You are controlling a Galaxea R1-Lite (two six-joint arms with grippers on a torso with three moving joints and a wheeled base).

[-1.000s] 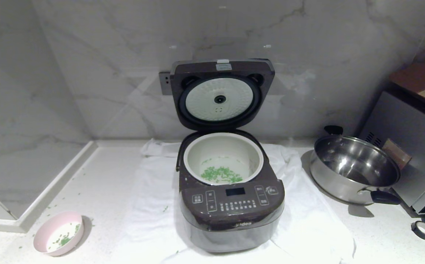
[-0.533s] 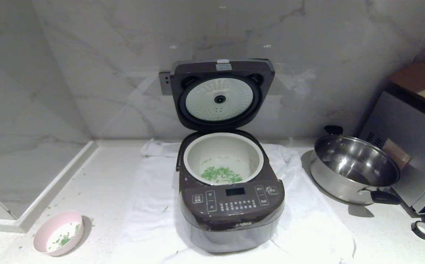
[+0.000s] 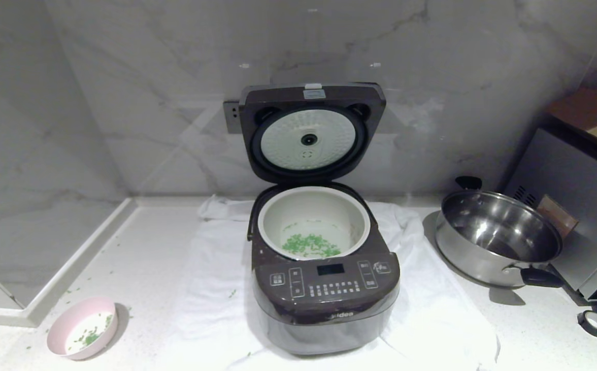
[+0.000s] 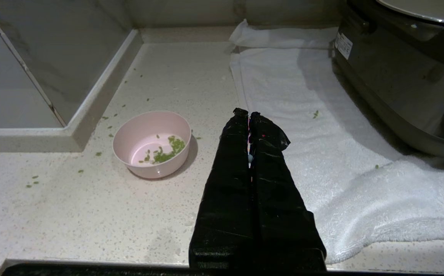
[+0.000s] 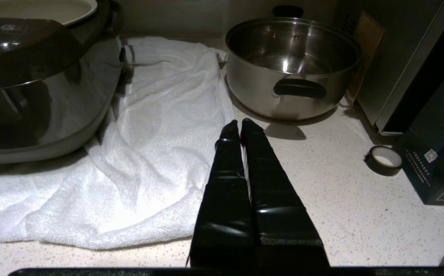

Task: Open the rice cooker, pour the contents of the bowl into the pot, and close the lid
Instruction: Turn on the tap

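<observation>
A: Since the lid [image 3: 311,133] stands up and green contents [image 3: 311,245] lie in the pot [image 3: 313,222], what's left?

B: Closing it. The bowl [image 4: 152,143] sits at ten o'clock from the left gripper [image 4: 248,114], pinched empty; the rice cooker [image 5: 38,84] at ten o'clock from the right gripper [image 5: 239,123], likewise pinched.

Rice cooker [image 3: 324,299] glossy dk-brown plastic w/ reflections; pot [image 3: 313,206] smooth matt pale coating; towel [image 5: 160,126] white terry cloth, rough nap; steel pan [image 5: 293,61] shiny metal; desk [image 4: 91,214] speckled stone, smooth; bowl [image 4: 130,134] matt pink plastic.
</observation>
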